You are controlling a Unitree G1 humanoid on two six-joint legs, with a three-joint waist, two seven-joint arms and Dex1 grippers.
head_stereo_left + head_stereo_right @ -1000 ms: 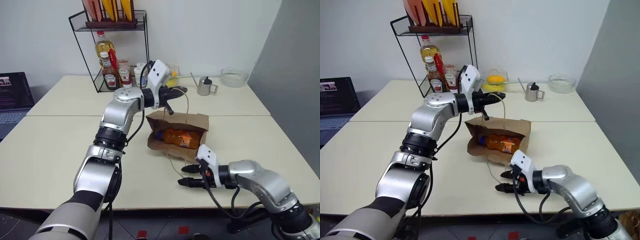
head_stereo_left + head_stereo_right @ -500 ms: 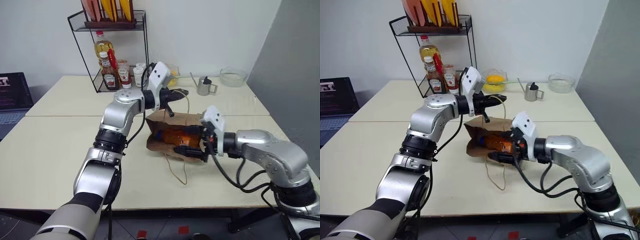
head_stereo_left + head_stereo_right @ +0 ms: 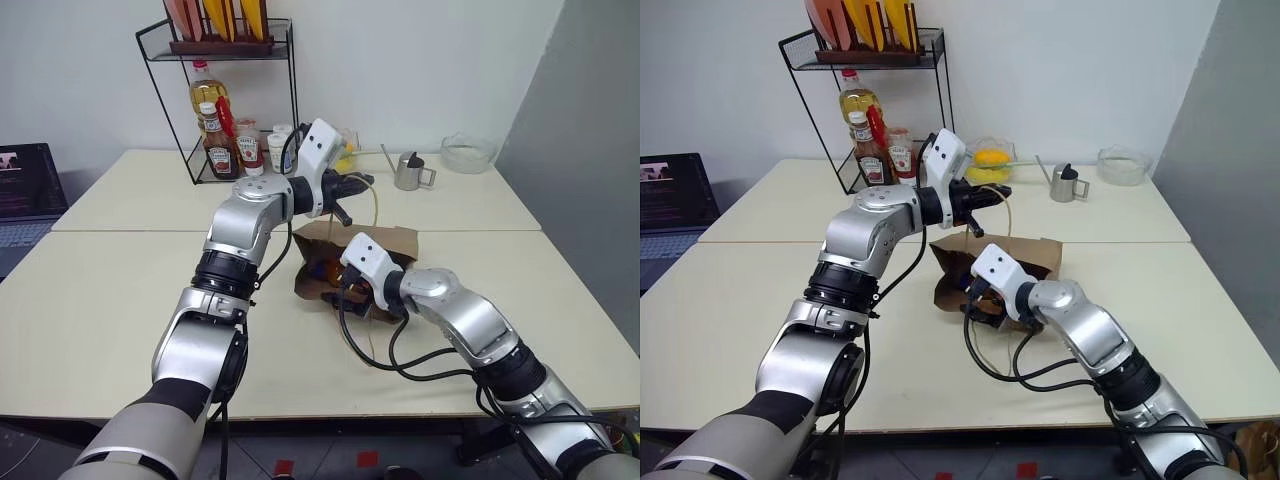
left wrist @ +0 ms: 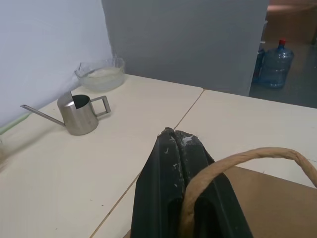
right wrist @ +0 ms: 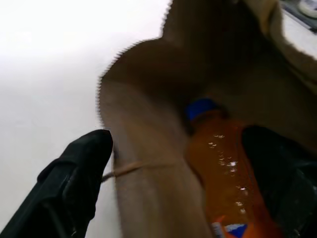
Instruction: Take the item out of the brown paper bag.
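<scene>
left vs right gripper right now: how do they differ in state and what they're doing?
The left gripper is shut on the bag's cord handle, held up above the brown paper bag; the right gripper is open and holds nothing. The left points level over the bag; the right angles down into the bag's mouth, one finger outside the paper edge, one beside the item. Both have black fingers.

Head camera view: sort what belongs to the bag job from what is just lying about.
Job:
- paper bag
- orange item inside it
- left gripper, shut on the bag's handle
- right gripper, open at the bag's mouth

Lying about:
- wire rack with sauce bottles
- metal jug
- glass bowl
- laptop
</scene>
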